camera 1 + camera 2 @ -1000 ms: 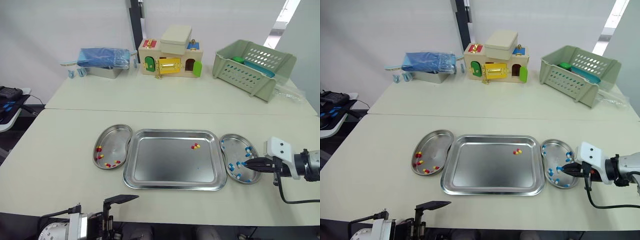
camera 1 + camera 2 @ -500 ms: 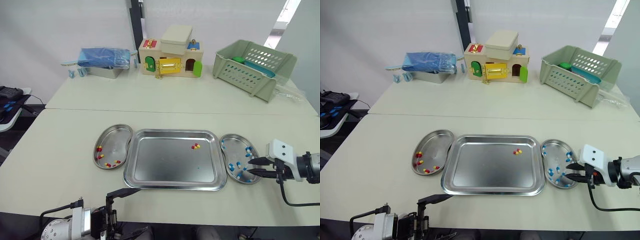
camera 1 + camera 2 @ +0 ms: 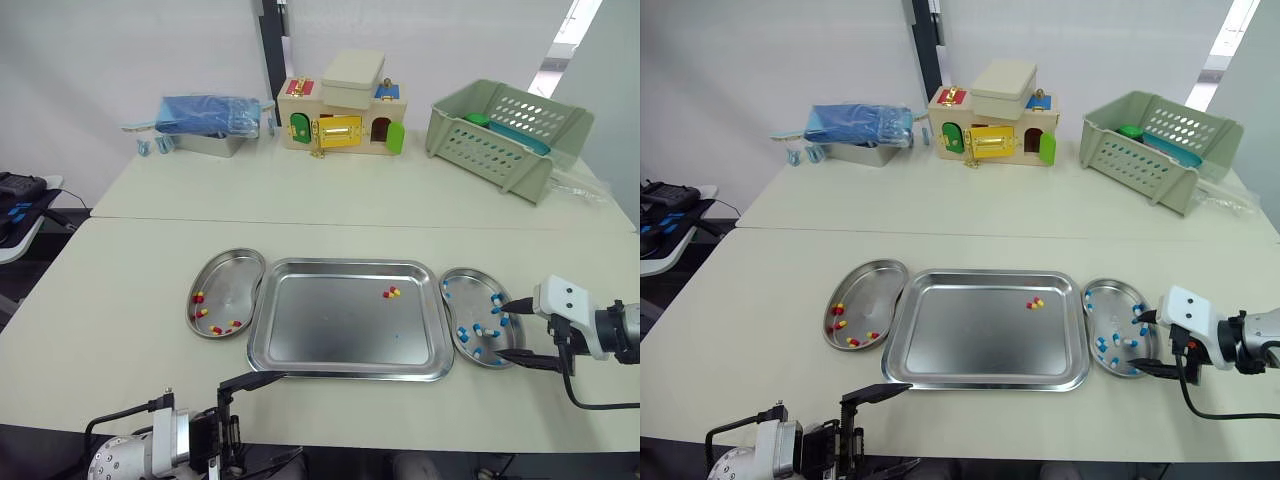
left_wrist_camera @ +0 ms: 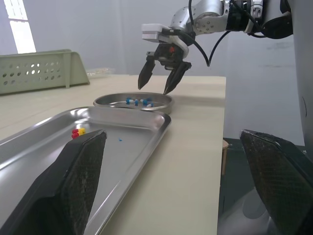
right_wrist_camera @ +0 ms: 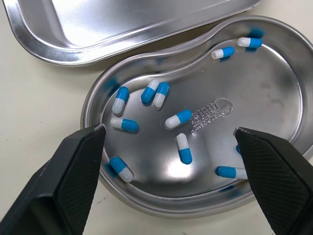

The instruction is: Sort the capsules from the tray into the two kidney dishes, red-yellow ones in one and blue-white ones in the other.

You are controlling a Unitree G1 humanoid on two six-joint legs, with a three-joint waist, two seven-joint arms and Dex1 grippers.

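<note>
My right tool (image 3: 502, 328) hangs spread wide and empty over the right kidney dish (image 3: 465, 295). Blue-white capsules (image 5: 178, 118) lie there around an embossed stamp (image 5: 210, 111) I cannot read. My left tool (image 4: 172, 134) gapes, empty, at the near edge of the tray (image 3: 340, 335), which holds red-yellow capsules (image 3: 391, 293). More sit in the left kidney dish (image 3: 232, 275).

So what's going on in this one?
A robot is sorting capsules. Its right gripper hangs open over the right dish, which holds blue-white capsules. The left dish holds red-yellow capsules. A small red-yellow cluster lies in the tray. The left gripper is open, low by the table front edge.
</note>
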